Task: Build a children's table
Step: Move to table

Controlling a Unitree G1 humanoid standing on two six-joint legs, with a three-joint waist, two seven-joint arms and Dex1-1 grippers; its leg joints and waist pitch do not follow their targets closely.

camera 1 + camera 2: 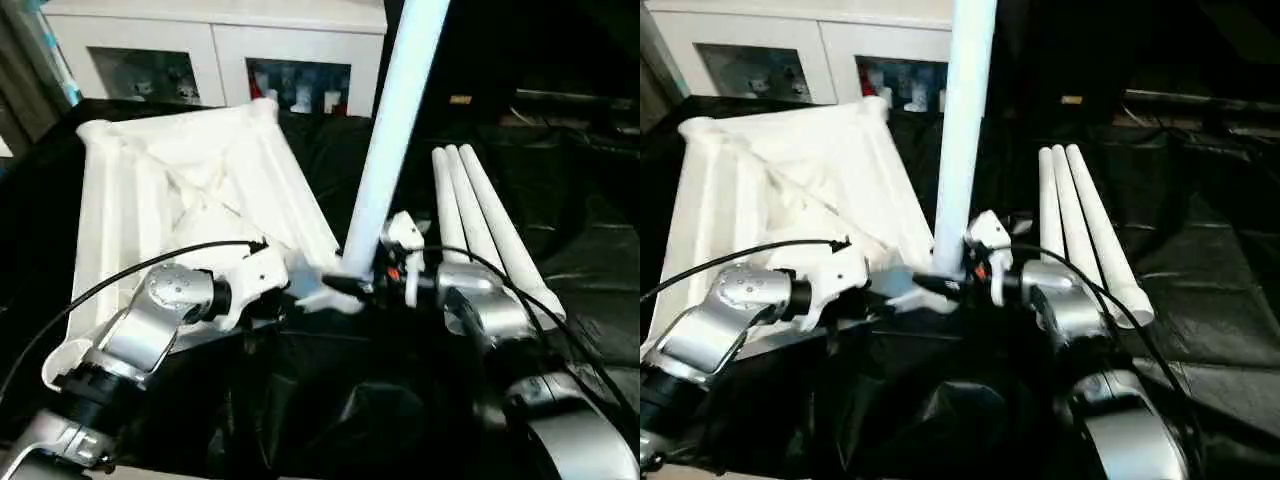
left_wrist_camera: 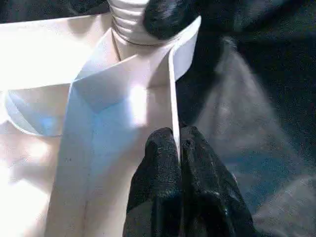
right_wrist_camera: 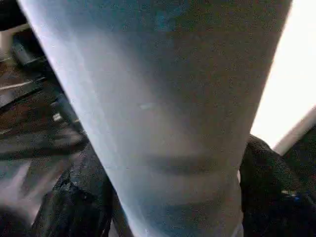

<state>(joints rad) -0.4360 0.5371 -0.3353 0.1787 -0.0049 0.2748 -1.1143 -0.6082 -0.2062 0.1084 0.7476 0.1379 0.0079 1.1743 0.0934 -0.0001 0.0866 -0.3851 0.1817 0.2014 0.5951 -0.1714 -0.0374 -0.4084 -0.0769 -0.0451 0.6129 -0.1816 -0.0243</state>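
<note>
The white tabletop (image 1: pixel 190 190) lies upside down on black cloth (image 1: pixel 1200 250), ribbed underside up. The left pincer (image 2: pixel 177 148) is clamped together on the rim at its near corner. The right pincer (image 1: pixel 385 272) grips the base of an upright leg (image 1: pixel 395 120) at that corner. Three more legs (image 1: pixel 480 220) lie side by side to the right

Silver forearms (image 1: pixel 150 325), black cables (image 1: pixel 110 285), black-fingered tools (image 2: pixel 185 192)

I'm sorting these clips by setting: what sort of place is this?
Probably a room in a home or a mock-up of one: a white glass-door cabinet with small items inside, and a work surface draped in black sheeting.
</note>
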